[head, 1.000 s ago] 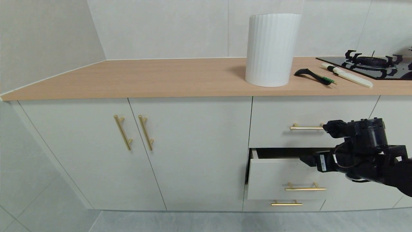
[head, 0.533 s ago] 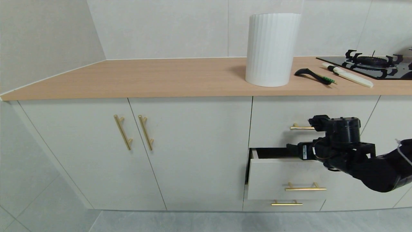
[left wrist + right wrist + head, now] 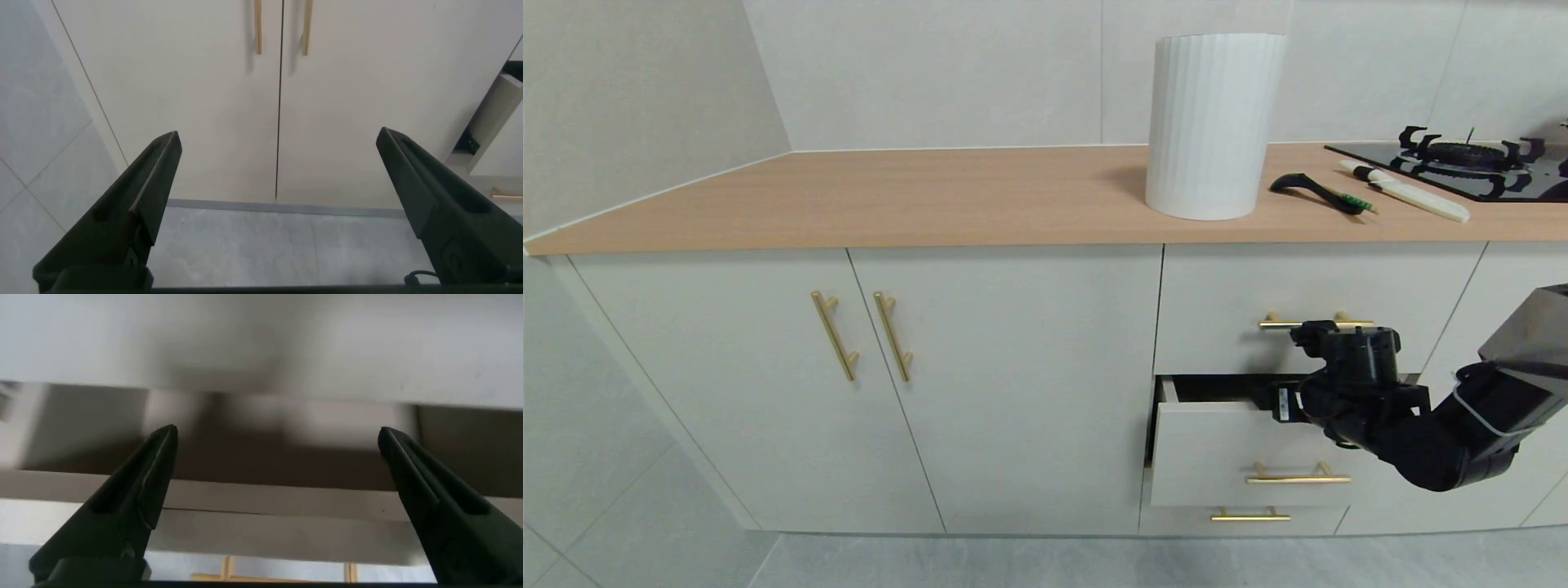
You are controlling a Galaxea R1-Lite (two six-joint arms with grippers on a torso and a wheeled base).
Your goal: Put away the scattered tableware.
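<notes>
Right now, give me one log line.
right gripper open at part-open drawer | left gripper open facing cabinet doors | knife, black utensil on counter

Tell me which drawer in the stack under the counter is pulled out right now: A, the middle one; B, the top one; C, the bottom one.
A: the middle drawer juts out from the cabinet with a dark gap above its front, the open right tool is at that gap, and the top drawer sits flush and closed.
</notes>
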